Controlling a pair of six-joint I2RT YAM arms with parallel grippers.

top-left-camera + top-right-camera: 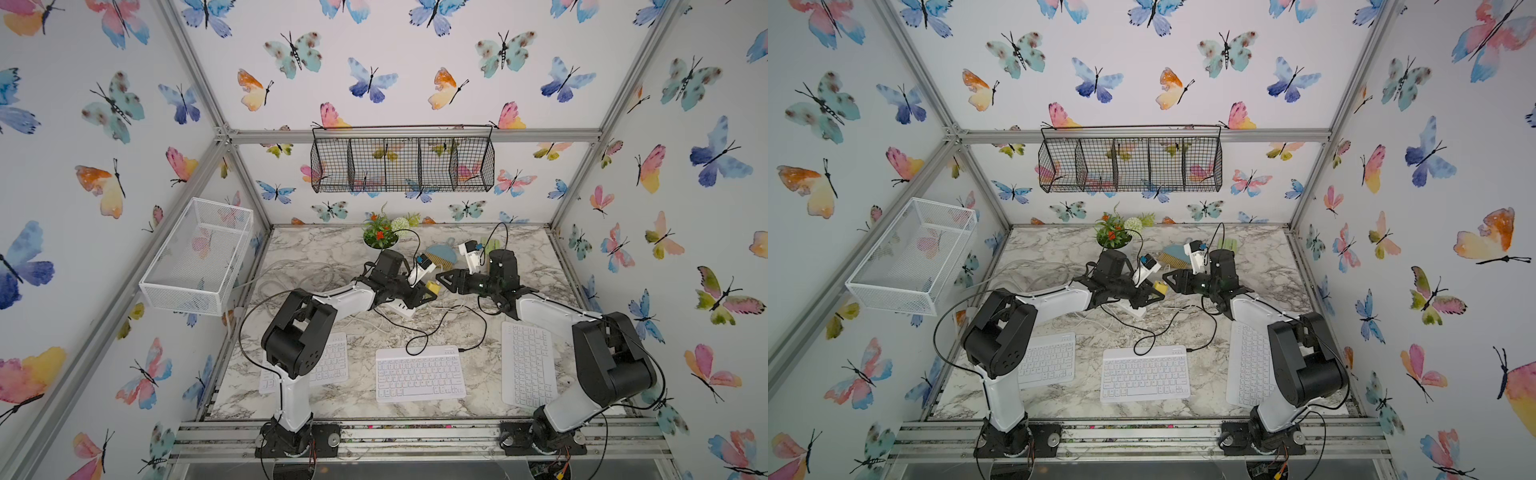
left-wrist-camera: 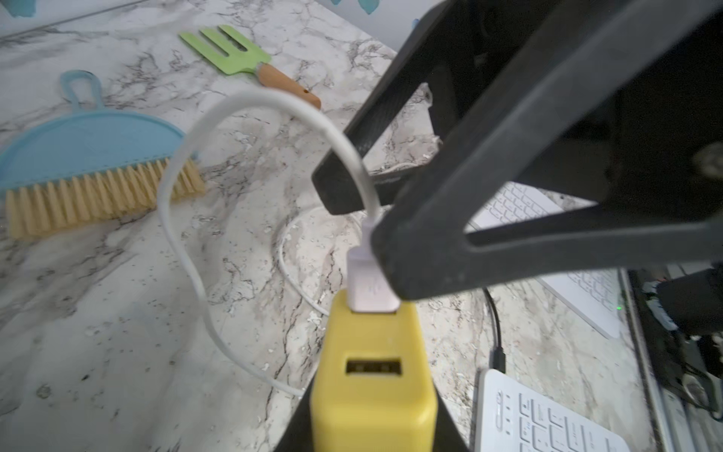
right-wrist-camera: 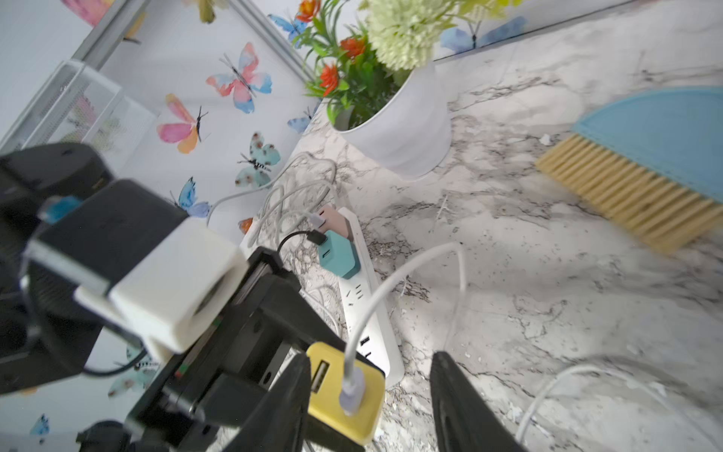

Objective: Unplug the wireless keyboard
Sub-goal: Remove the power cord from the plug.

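Three white keyboards (image 1: 419,374) lie on the marble bench (image 1: 316,249), at six o'clock from both pincers. The left pincer (image 1: 430,291) grips a yellow charger (image 2: 371,375); the right pincer (image 3: 369,356), at its three o'clock, stands open astride the white USB plug (image 2: 369,281) seated in the charger.

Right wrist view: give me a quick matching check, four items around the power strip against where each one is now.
Items
1. yellow charger
2. teal charger
3. white USB plug
4. blue brush

Places
A. plugged into the power strip
B. lying on the marble table
C. clamped in the left gripper
D. seated in the yellow charger, between the fingers of the open right gripper

Pairs: 1-C, 2-A, 3-D, 4-B
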